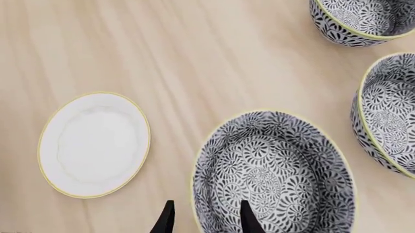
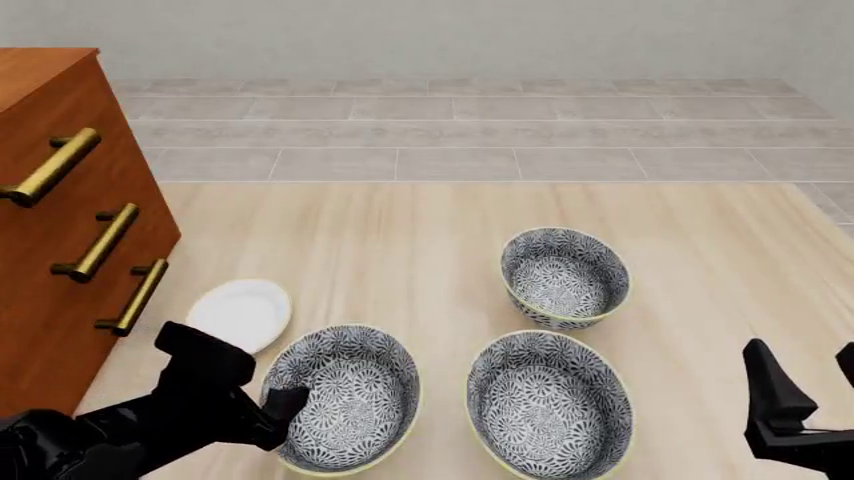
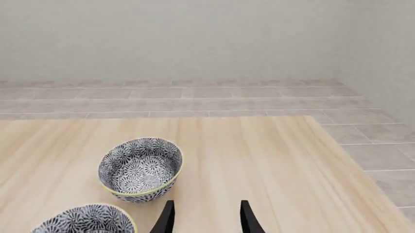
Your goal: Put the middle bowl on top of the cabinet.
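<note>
Three patterned bowls are seen on the light wooden surface (image 2: 400,230) in the front view. The near-left bowl (image 2: 344,397) stands beside the middle bowl (image 2: 550,403), which is nearest the front edge, and the far bowl (image 2: 565,276) is set further back and a little to the right. None of them touches another, and all stand upright. The cabinet (image 2: 60,240) is placed at the left side of the surface, well apart from the middle bowl, and nothing can be seen on the small part of its top that is in view. A small white plate (image 2: 242,312) lies flat between the cabinet and the near-left bowl. The left gripper (image 2: 287,400) is held at the left rim of the near-left bowl; in the left wrist view its fingers (image 1: 247,218) are shown apart, one over the inside of the bowl and one outside the wall, but whether the rim is touched cannot be told. The right gripper (image 2: 801,385) is kept at the right edge of the front view, apart from all bowls, with its fingers (image 3: 246,216) spread and nothing between them.
</note>
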You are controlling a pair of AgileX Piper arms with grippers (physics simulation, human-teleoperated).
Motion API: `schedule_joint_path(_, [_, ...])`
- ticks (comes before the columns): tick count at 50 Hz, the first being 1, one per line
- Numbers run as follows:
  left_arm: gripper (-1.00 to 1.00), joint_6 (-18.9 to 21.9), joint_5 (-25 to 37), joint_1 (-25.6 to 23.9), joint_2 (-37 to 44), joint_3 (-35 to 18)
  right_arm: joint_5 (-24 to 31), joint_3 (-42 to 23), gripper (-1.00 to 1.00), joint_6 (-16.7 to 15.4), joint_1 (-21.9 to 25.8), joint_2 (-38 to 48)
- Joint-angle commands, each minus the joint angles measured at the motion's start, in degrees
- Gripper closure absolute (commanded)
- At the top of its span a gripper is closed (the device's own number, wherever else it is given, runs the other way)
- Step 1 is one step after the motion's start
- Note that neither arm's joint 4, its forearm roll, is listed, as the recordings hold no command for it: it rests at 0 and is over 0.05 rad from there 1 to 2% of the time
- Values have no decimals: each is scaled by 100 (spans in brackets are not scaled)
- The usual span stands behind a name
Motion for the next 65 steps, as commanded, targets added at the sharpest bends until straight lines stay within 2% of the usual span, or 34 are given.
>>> schedule_joint_path(1, [-100, -104, -106, 33, 155, -8, 23, 0, -100, -16, 9, -15])
schedule_joint_path(9, [-100, -185, -245, 19, 354, -6, -19, 0, -100, -14, 3, 24])
schedule_joint_path(27, [-100, -271, -585, 35, 776, 32, -630, 0, -100, -14, -12, 661])
schedule_joint_path(35, [-100, -298, -577, 32, 732, 45, -568, 1, -100, -22, 1, 599])
schedule_joint_path(36, [100, -289, -557, 39, 696, 45, -557, 0, -100, -23, 5, 588])
schedule_joint_path(43, [100, -272, -441, 100, 497, 31, -377, 0, -100, -20, -6, 401])
schedule_joint_path(53, [100, -249, -294, 209, 163, 28, -469, 1, -100, -5, -6, 497])
schedule_joint_path(57, [100, -199, 22, 251, -532, 52, -417, 1, -100, 1, -8, 450])
schedule_joint_path(65, [100, -274, 440, 238, -1095, -75, -159, 1, -100, 0, -7, 190])
